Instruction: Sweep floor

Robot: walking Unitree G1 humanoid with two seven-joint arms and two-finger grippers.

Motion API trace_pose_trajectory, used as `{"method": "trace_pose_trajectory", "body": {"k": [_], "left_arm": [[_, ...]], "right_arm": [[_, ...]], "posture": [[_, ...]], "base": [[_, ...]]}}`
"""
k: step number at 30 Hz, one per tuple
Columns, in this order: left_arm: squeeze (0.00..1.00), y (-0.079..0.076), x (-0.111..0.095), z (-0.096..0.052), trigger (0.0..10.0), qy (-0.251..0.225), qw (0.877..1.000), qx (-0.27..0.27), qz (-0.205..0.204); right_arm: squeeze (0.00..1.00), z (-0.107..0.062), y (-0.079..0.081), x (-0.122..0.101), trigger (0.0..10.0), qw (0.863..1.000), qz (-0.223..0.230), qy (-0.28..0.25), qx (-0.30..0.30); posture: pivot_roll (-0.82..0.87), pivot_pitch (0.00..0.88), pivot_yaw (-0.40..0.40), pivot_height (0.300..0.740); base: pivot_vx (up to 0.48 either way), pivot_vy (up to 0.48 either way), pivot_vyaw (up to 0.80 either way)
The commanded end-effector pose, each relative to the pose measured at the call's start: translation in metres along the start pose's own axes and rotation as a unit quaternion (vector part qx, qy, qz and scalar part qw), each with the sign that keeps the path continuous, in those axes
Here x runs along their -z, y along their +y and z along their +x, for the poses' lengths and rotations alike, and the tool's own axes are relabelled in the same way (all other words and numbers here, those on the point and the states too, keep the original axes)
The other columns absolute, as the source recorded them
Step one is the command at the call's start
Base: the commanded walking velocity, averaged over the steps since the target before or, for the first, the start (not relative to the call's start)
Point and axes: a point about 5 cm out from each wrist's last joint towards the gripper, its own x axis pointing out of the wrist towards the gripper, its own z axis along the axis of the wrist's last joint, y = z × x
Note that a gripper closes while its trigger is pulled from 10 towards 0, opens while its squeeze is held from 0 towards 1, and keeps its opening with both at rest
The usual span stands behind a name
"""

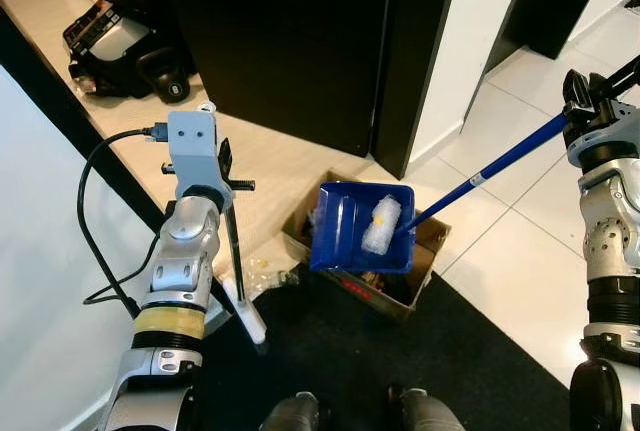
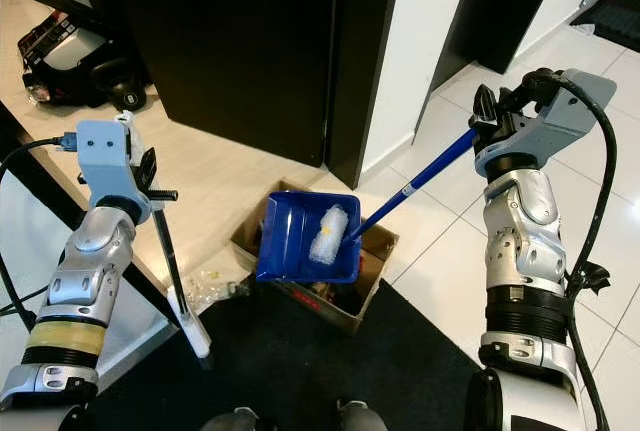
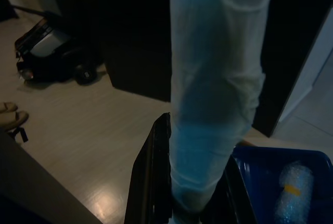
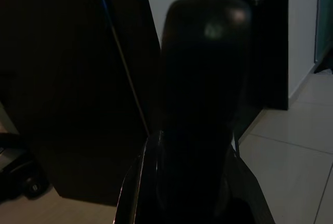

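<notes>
Both end effectors clamp handles: right [image 2: 487, 111] dustpan [image 2: 308, 239] (over box [image 2: 371, 284]), left [image 1: 226, 163] broom [image 1: 240, 281].

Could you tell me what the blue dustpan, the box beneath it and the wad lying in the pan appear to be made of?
The blue dustpan looks like glossy moulded plastic: it shines and has ribbed channels. The open brown box under it appears to be matte corrugated cardboard, judging by its flaps and colour. The translucent whitish wad in the pan resembles bubble wrap, given its dimpled surface, though that is uncertain.
</notes>
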Motion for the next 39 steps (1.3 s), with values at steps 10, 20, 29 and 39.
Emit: {"method": "trace_pose_trajectory", "body": {"k": [10,20,29,39], "left_arm": [[0.00,0.0019,-0.0022,-0.0011,10.0,-0.012,1.000,0.001,0.021],[0.00,0.0003,-0.0028,-0.0008,10.0,-0.014,1.000,0.004,0.027],[0.00,-0.0002,-0.0041,-0.0009,10.0,-0.021,0.999,0.007,0.035],[0.00,0.0007,-0.0022,-0.0007,10.0,-0.014,1.000,0.001,0.028]], "right_arm": [[0.00,0.0010,0.0017,-0.0068,10.0,1.000,0.008,-0.023,-0.002],[0.00,0.0002,0.0010,-0.0064,10.0,1.000,0.009,-0.023,0.000],[0.00,0.0000,0.0009,-0.0063,10.0,1.000,0.010,-0.024,0.001],[0.00,0.0002,0.0005,-0.0063,10.0,1.000,0.009,-0.024,0.001]], "posture": [[0.09,0.126,0.029,0.740],[0.09,0.126,0.031,0.740],[0.09,0.127,0.033,0.740],[0.09,0.127,0.032,0.740]], "base": [[0.000,0.138,0.00],[0.000,0.000,0.00],[0.000,-0.343,0.00],[0.000,-0.359,0.00]]}}
